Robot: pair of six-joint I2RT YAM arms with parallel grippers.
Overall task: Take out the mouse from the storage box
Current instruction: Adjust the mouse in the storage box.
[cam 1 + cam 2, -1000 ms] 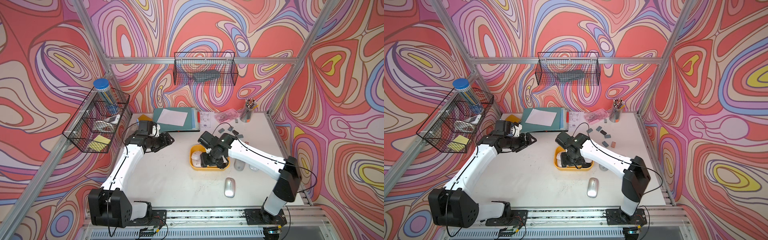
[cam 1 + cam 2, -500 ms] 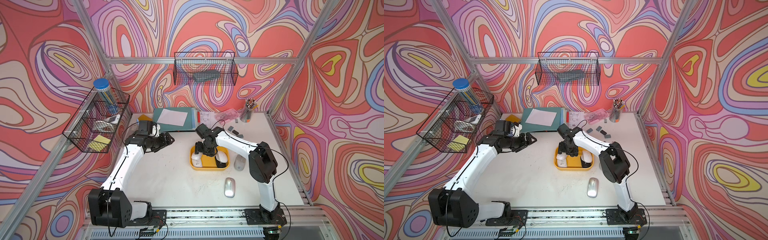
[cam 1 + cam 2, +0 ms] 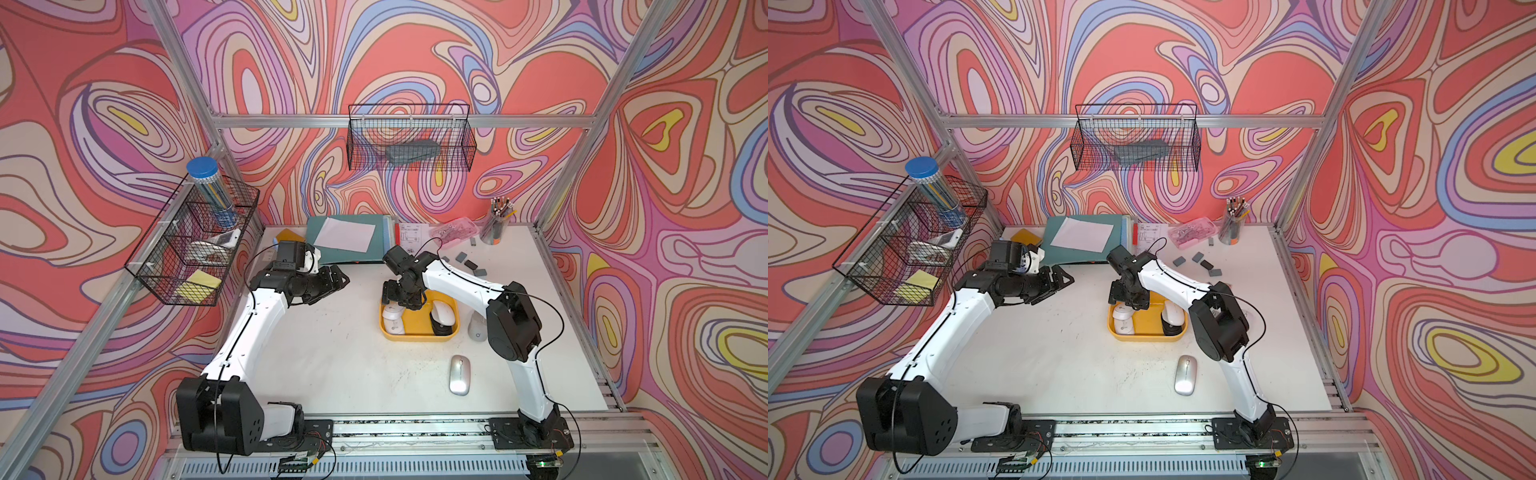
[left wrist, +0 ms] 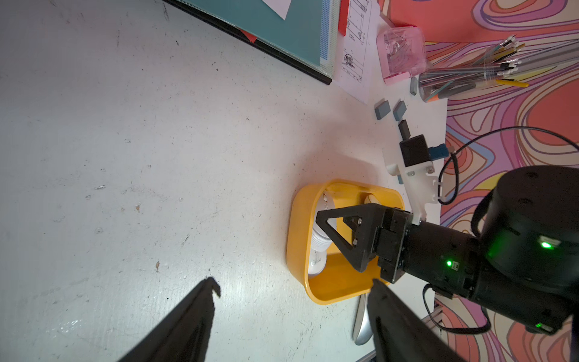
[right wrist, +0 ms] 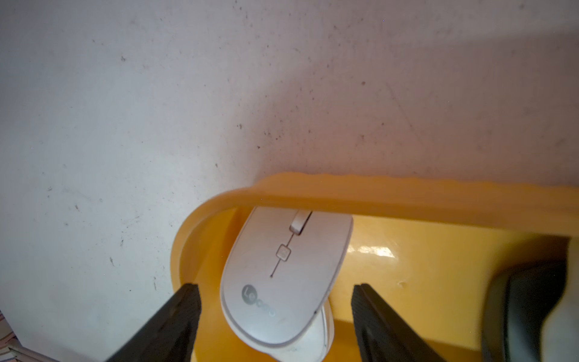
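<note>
- Step in hand looks like lining up the grasp: the right pincer [image 5: 274, 286] hangs over the storage box [image 5: 407, 200], jaws spread on either side of the white mouse [image 5: 288, 250] and not touching it
- That mouse lies inside the box at one end, nose near the wall
- The left pincer [image 4: 294, 282] is spread and empty above the worktop [image 4: 125, 125], apart from the box
- Next move, I judge: lower, close across the mouse's flanks, lift clear of the rim
</note>
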